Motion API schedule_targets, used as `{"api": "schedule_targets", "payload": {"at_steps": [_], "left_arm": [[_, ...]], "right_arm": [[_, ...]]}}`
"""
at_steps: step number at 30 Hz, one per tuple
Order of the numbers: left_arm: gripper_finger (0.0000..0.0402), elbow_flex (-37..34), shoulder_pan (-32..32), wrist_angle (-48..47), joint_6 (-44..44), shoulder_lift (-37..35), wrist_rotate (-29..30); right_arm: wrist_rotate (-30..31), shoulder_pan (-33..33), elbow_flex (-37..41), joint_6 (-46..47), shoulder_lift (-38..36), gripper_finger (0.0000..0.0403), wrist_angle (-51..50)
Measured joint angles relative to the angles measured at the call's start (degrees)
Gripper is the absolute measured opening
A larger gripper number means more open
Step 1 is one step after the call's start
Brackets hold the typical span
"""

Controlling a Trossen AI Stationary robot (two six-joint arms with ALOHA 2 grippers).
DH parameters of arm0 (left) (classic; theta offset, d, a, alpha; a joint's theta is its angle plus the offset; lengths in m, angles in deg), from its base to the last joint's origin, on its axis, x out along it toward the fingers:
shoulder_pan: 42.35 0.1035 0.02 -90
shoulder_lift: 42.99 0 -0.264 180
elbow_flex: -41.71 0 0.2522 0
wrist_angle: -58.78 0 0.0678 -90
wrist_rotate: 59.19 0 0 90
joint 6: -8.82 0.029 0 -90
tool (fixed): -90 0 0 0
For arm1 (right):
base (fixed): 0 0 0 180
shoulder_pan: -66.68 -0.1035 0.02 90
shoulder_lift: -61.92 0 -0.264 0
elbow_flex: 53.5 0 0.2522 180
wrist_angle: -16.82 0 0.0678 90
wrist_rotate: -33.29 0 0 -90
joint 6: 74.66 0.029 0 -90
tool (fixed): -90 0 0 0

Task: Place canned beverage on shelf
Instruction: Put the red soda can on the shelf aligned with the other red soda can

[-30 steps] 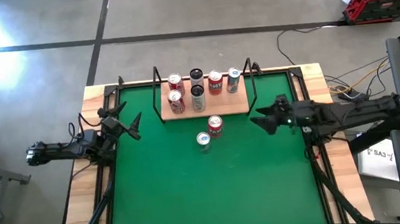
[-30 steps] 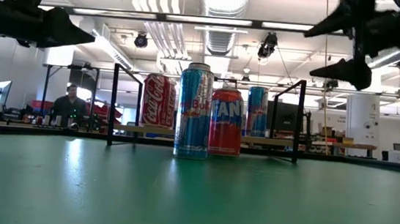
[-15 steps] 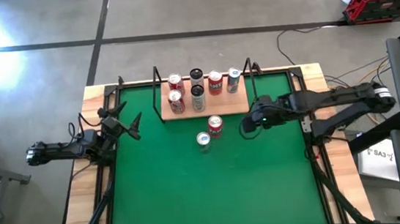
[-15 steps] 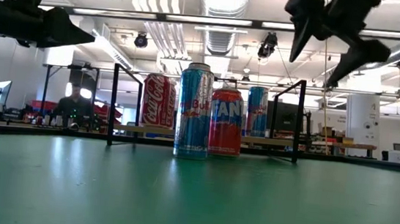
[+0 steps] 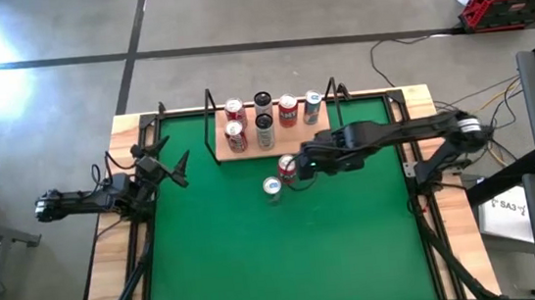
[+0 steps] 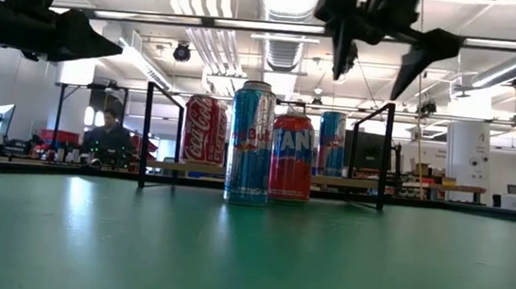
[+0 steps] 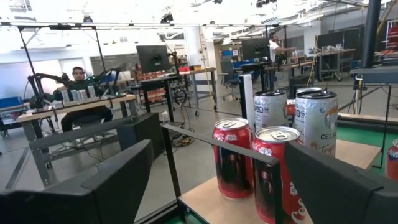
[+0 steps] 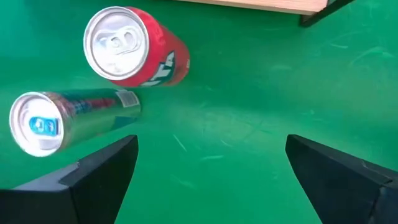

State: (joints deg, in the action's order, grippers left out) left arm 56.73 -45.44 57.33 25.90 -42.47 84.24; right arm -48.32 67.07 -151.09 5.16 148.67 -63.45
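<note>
Red aluminium beverage can (image 5: 288,168) upright on green mat just before light wooden shelf (image 5: 321,140): lower right gripper (image 5: 296,170), jaws apart, squarely astride, avoiding neighbouring slim silver-blue can (image 5: 272,188).

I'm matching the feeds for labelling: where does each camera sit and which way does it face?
High: overhead, straight down on the mat; both arms show.
Low: table height, facing the red can; right tool overhead.
Left wrist: faces the shelf; own fingers.
Right wrist: looks down; own fingers.
Shared: high and right wrist see the red can.
</note>
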Motion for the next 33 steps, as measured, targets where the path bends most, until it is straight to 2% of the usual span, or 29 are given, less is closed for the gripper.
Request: {"api": "schedule_targets", "payload": {"at_steps": [4,12,16,27,33], "left_arm": [[0.0346,0.0,0.0,0.0,0.0,0.0,0.0],[0.0346,0.0,0.0,0.0,0.0,0.0,0.0],[0.0346,0.0,0.0,0.0,0.0,0.0,0.0],[0.0346,0.0,0.0,0.0,0.0,0.0,0.0],[0.0346,0.0,0.0,0.0,0.0,0.0,0.0]], "right_arm": [[0.6,0.0,-4.1,1.0,5.4,0.0400,-2.1],[0.7,0.0,-9.6,-6.5,13.5,0.0400,-2.6],[1.3,0.3,-13.0,-8.3,16.1,0.0400,-2.6],[8.1,0.4,-22.1,-12.6,22.8,0.0400,-2.3],[8.3,1.4,-25.6,-12.9,26.8,0.0400,-4.0]]}}
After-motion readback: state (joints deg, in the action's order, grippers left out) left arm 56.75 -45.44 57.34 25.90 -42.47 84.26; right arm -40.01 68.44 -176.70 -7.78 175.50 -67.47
